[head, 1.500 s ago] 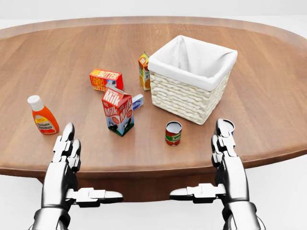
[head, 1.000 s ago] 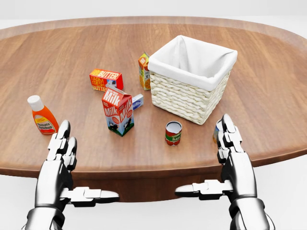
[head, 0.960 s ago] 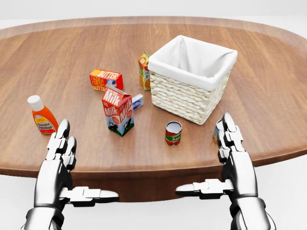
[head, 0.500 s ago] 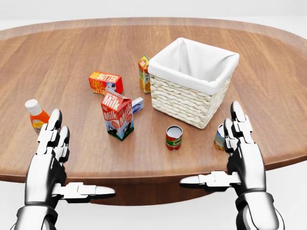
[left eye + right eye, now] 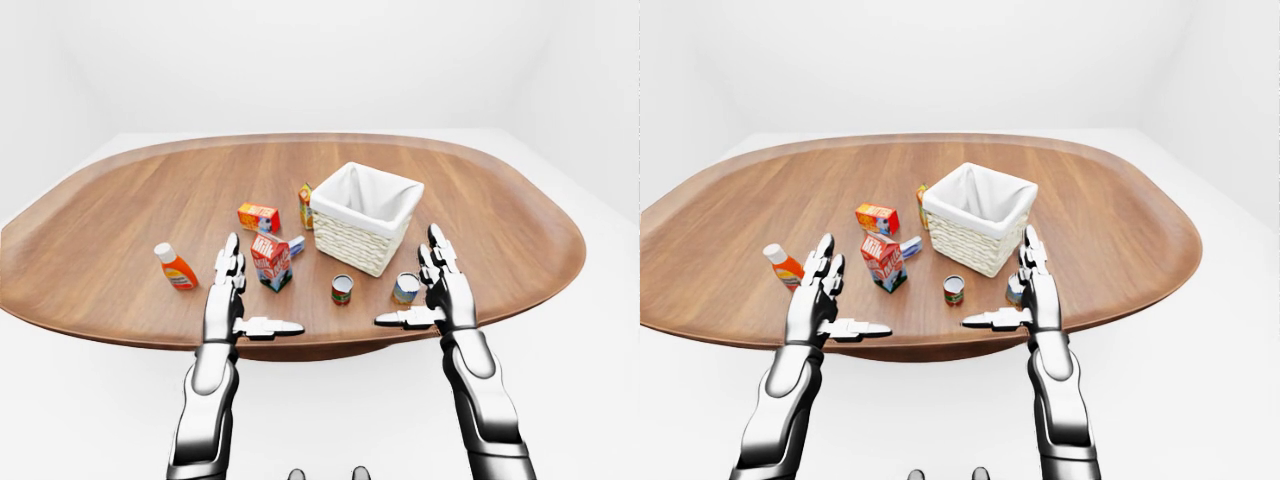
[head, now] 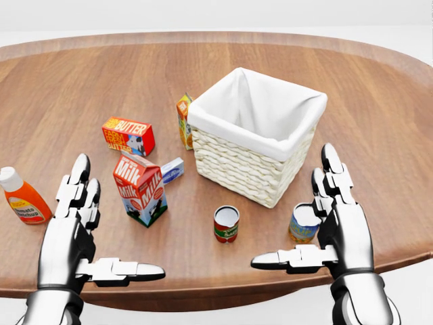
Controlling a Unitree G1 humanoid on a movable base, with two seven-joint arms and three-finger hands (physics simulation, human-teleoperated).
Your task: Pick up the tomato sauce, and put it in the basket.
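The tomato sauce (image 6: pixel 226 224) is a small red can standing upright on the wooden table (image 6: pixel 385 101), just below the basket in the head view. The basket (image 6: pixel 284 139) is white wicker with a white cloth lining, and nothing shows inside it. My left hand (image 6: pixel 111 227) hovers open at the lower left, well left of the can, with a milk carton between them. My right hand (image 6: pixel 298 220) is open at the lower right, its thumb pointing toward the can from a short gap away. Neither hand holds or touches anything.
A second can (image 6: pixel 302 223) stands right beside my right hand's fingers. A milk carton (image 6: pixel 141 189), a butter box (image 6: pixel 128 135), an orange carton (image 6: pixel 184 122) and a small blue-white box (image 6: pixel 172 170) lie left of the basket. An orange bottle (image 6: pixel 20 200) stands at the far left.
The whole picture has shifted: the camera moved in, so the table's things slid down and left. Both open hands now reach over the table edge. The second can shows beside the right hand.
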